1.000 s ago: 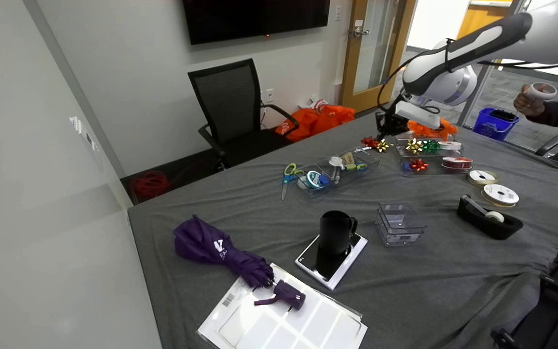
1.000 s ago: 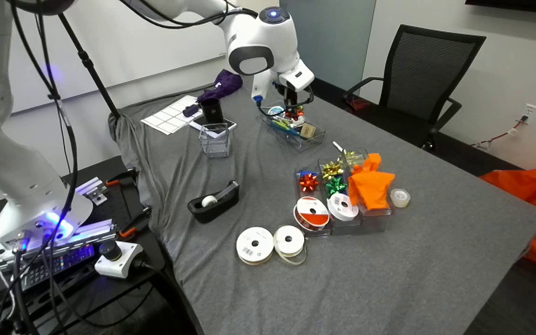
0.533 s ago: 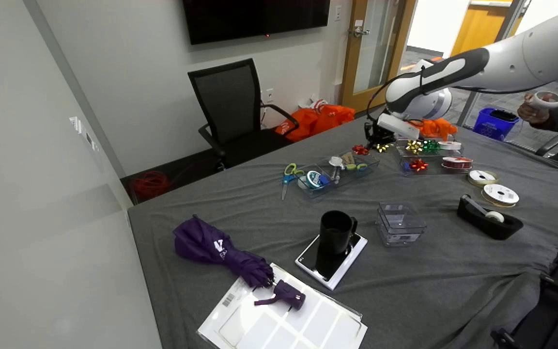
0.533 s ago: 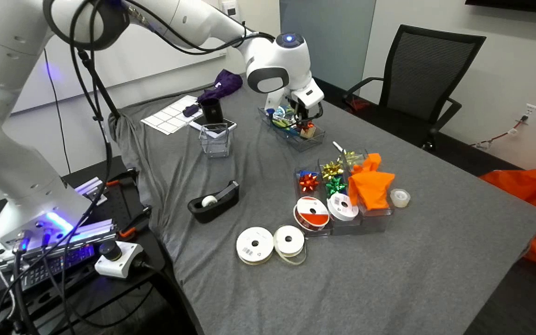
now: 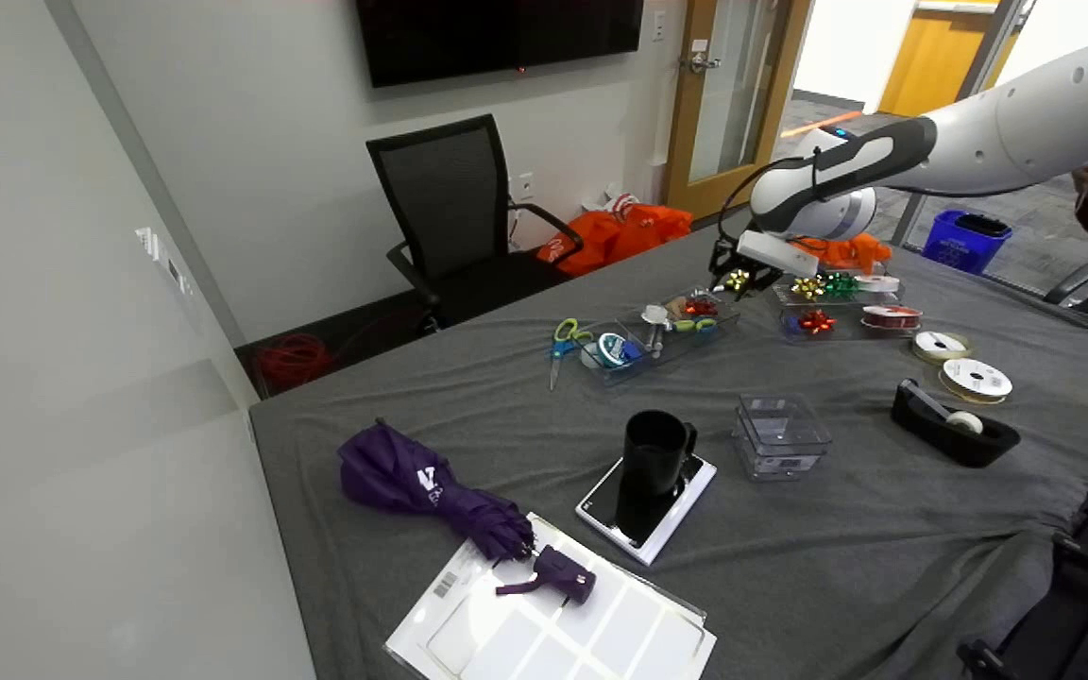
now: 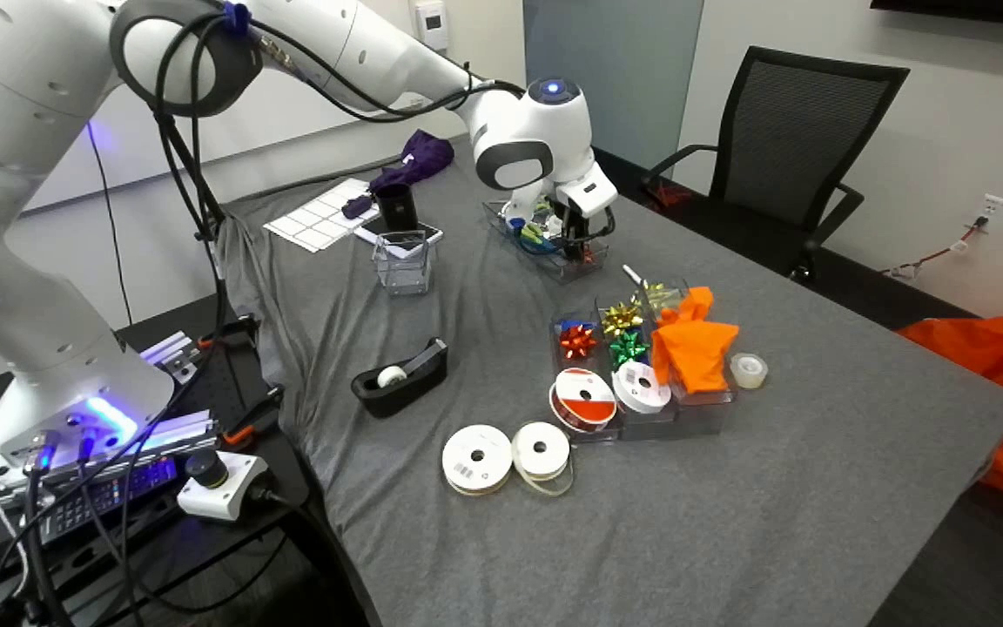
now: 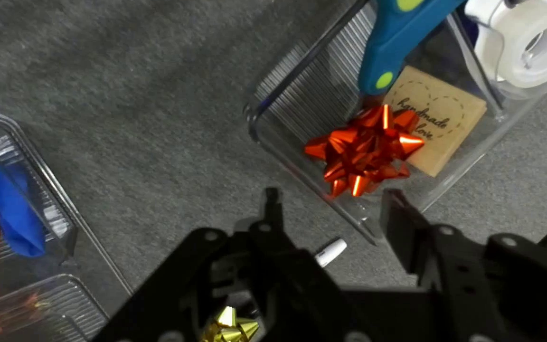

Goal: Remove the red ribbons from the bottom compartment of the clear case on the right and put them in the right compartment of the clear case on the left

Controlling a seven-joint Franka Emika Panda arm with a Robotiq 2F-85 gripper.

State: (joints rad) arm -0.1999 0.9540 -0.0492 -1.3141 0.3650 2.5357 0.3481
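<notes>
A shiny red ribbon bow [image 7: 363, 152] is in the end compartment of the clear case on the left [image 5: 612, 381], against a tan card [image 7: 437, 116] and a blue scissor handle [image 7: 387, 52]. My gripper [image 7: 332, 195] stands open just over that compartment's corner, jaws wide apart, with nothing held. In an exterior view the gripper [image 6: 577, 247] partly covers this bow [image 6: 589, 256]. Another red bow [image 6: 577, 340] sits in the clear case on the right [image 6: 715, 420], beside a blue item [image 7: 10, 209] and a spool with a red label [image 6: 584, 399].
Gold [image 6: 621, 319] and green [image 6: 629, 347] bows, a white spool [image 6: 641, 388] and an orange cloth [image 6: 695, 344] fill the right case. A white-tipped pen [image 7: 331, 251] lies near the left case. A tape dispenser [image 6: 400, 376] and clear boxes [image 6: 403, 266] stand nearby.
The gripper has travelled over the left case to its end compartment and come down. Its jaws have opened and let go of the red bow, which is now in that compartment.
</notes>
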